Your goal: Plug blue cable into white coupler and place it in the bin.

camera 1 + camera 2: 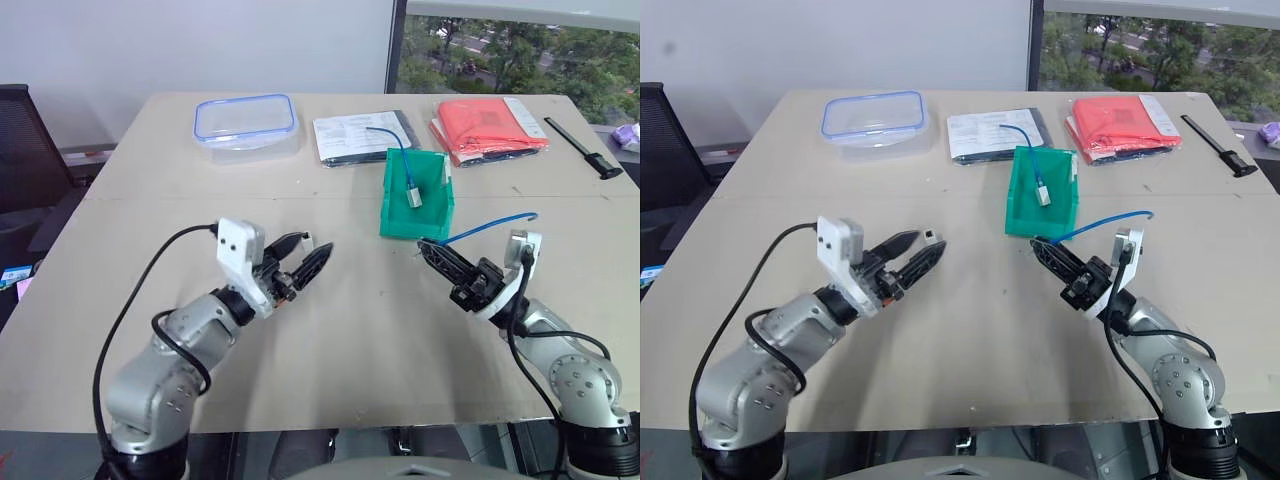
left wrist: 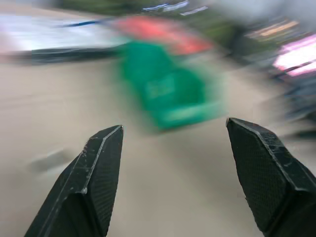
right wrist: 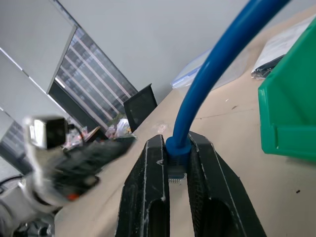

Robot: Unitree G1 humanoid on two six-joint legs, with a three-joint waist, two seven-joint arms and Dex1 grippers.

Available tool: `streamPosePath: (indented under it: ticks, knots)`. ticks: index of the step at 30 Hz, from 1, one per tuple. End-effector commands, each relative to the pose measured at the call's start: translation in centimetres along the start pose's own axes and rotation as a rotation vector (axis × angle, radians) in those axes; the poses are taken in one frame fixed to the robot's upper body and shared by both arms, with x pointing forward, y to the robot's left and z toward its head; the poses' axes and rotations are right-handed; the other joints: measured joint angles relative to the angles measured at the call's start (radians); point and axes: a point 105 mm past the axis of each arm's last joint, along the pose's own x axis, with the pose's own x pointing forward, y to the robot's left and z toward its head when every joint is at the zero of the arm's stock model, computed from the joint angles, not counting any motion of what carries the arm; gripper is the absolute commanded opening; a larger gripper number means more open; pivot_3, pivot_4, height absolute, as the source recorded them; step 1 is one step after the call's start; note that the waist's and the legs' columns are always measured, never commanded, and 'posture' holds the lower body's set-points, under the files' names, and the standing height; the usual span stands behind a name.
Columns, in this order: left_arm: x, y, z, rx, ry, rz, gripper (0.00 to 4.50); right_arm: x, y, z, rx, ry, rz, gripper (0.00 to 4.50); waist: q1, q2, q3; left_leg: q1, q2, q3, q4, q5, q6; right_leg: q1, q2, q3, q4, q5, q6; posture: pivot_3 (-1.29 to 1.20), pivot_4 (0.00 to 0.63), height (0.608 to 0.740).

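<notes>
My right gripper [image 1: 432, 248] was clamped on the blue cable [image 1: 492, 224] near its plug end, the two fingers pressed against the cable's boot on either side. From there the cable curved up and back over my right wrist, hanging free above the desk [image 1: 360, 340]. The gripper pointed toward the middle of the desk, just in front of the bin's near corner.

My left gripper [image 1: 308, 256] hovered above the desk with its fingers apart. In the right eye view a small white block, the white coupler [image 1: 929, 236], showed at the tip of one finger; I could not tell whether the fingers pressed on it.

The bin [image 1: 400, 222] stood on the desk beyond and between my two grippers. Inside it lay another blue cable [image 1: 397, 144] ending in a grey-white block [image 1: 414, 194], its far end trailing out over the back wall onto a dark sleeve of printed papers [image 1: 352, 134].

Further back sat a clear box with a blue-rimmed lid [image 1: 245, 120] and a red packet [image 1: 488, 125].
</notes>
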Motion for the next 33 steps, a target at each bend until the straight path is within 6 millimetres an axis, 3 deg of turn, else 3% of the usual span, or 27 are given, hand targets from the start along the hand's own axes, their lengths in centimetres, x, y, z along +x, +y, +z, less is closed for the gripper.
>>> streamPosePath:
  ticks: [1, 12, 17, 26, 29, 33]
  knots:
    - [0.5, 0.9, 0.0, 0.129, -0.080, 0.159, 3.38, 0.6, 0.6, 0.1, -0.024, 0.000, 0.047, 0.00, 0.003, 0.000, 0.000, 0.000, 0.000, 0.000, 0.000, 0.000, 0.000, 0.000, 0.000, 0.000, 0.000, 0.000, 0.000, 0.00, 0.150, 0.737]
    - [3.8, 1.4, -3.9, 0.146, -0.002, 0.255, 3.38, 1.0, 0.6, 0.6, -0.048, -0.018, 0.042, 0.00, -0.001, 0.000, 0.000, -0.002, 0.000, 0.000, 0.000, 0.000, 0.000, -0.001, -0.003, -0.002, -0.001, 0.001, 0.002, 0.00, 0.150, 0.737]
    - [5.9, 0.9, -4.8, 0.123, 0.034, 0.215, 3.38, 1.1, 0.6, 0.5, -0.052, -0.026, 0.035, 0.00, 0.000, 0.000, 0.000, -0.002, 0.000, -0.001, 0.000, 0.000, 0.000, -0.001, -0.002, -0.003, -0.001, 0.002, 0.004, 0.00, 0.150, 0.737]
    - [7.7, 1.6, -5.5, 0.107, 0.076, 0.284, 3.38, 1.0, 0.8, 0.5, -0.060, -0.030, 0.025, 0.00, -0.002, 0.000, 0.000, -0.002, 0.000, 0.000, 0.000, 0.000, 0.000, -0.001, -0.001, -0.003, -0.001, 0.003, 0.005, 0.00, 0.150, 0.737]
    - [7.7, 1.7, -5.5, 0.106, 0.072, 0.290, 2.71, 1.0, 0.8, 0.6, -0.062, -0.029, 0.022, 0.00, -0.001, 0.000, 0.000, -0.002, 0.000, 0.000, 0.000, 0.000, 0.000, -0.001, -0.001, -0.003, -0.001, 0.003, 0.005, 0.00, 0.150, 0.737]
    - [7.7, 1.7, -5.4, 0.106, 0.063, 0.279, 0.83, 1.0, 0.8, 0.5, -0.063, -0.026, 0.023, 0.00, -0.001, 0.000, 0.000, -0.001, 0.000, 0.000, 0.000, 0.000, 0.000, -0.001, -0.001, -0.003, -0.001, 0.003, 0.005, 0.00, 0.150, 0.737]
